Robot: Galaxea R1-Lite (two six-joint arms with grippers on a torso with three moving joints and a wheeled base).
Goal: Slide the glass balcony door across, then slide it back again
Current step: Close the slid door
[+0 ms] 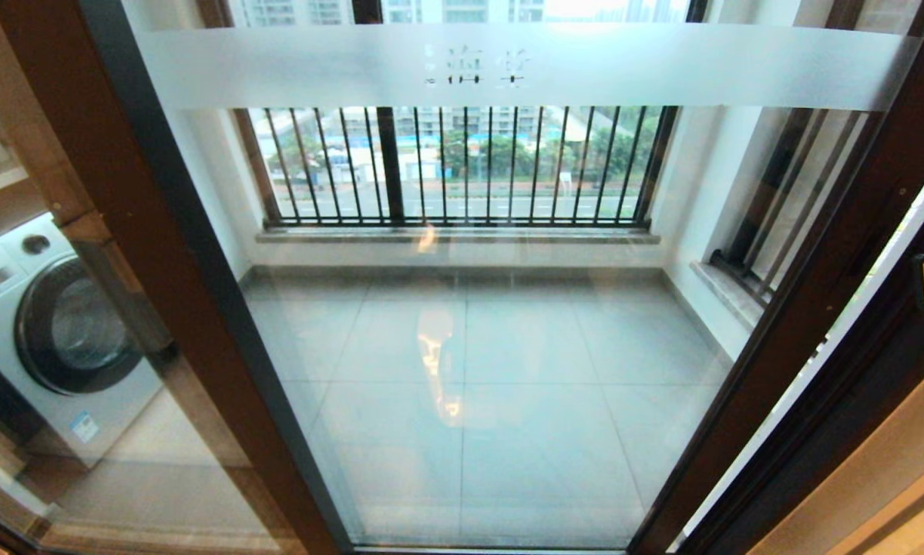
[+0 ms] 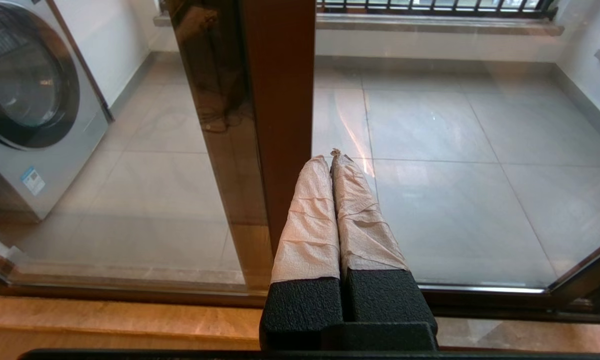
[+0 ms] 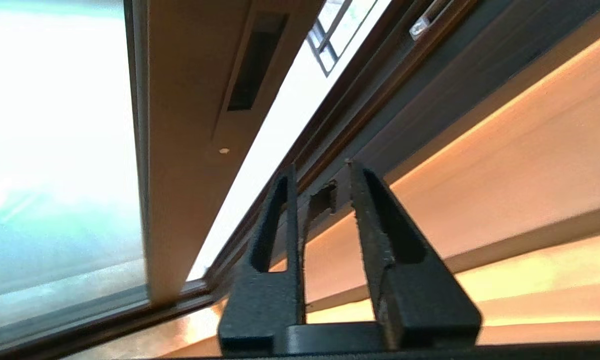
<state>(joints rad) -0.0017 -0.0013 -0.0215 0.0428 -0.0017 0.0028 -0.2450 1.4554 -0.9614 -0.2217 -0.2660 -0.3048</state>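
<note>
Approaching the dark-framed, frosted-banded clear-glass balcony door (image 1: 469, 308) filling my view; right hand (image 3: 320, 170), slightly parted and empty, nears its right stile. I'd hook the recessed lock plate (image 3: 254, 60), then pull steadily.

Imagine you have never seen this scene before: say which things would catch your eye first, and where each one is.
First comes the glass balcony door, filling the middle of the head view, with a frosted band of characters across its top. Behind it, black barred railing windows look onto a street, and a washing machine stands at the far left. The right tool, fingers apart and empty, hovers beside the door's right stile.
</note>
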